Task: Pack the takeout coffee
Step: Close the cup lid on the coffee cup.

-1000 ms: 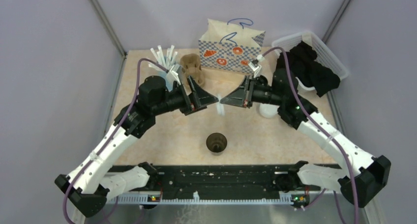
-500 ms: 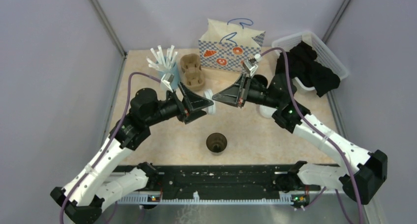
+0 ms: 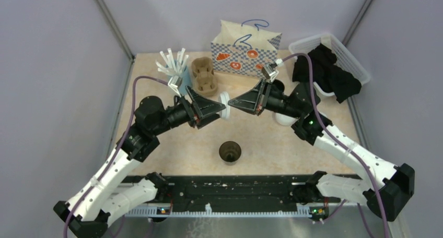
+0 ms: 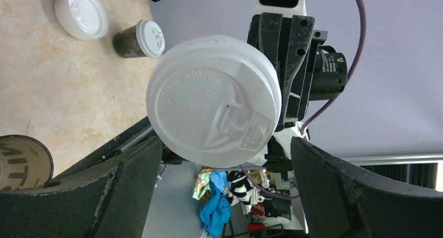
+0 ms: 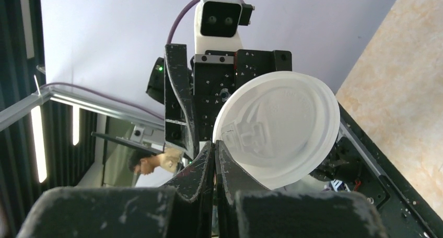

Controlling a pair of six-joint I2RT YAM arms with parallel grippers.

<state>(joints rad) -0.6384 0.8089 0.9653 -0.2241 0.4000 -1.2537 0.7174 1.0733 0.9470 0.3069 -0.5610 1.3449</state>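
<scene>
While right fingers [image 5: 198,169] pinch lid [image 5: 279,126] | lid between spread left fingers [image 4: 128,193]

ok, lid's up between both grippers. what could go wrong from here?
1. The right gripper pinches the white lid only at its rim, so the open left gripper closing on it could twist it loose.
2. Squeezed edge to edge, the thin lid may bow and pop out.
3. Dropped, it would likely miss the open cup.

We saw a white sip lid [image 4: 211,99] standing on edge in the air; a lidless black cup [image 3: 230,151] stood upright.
</scene>
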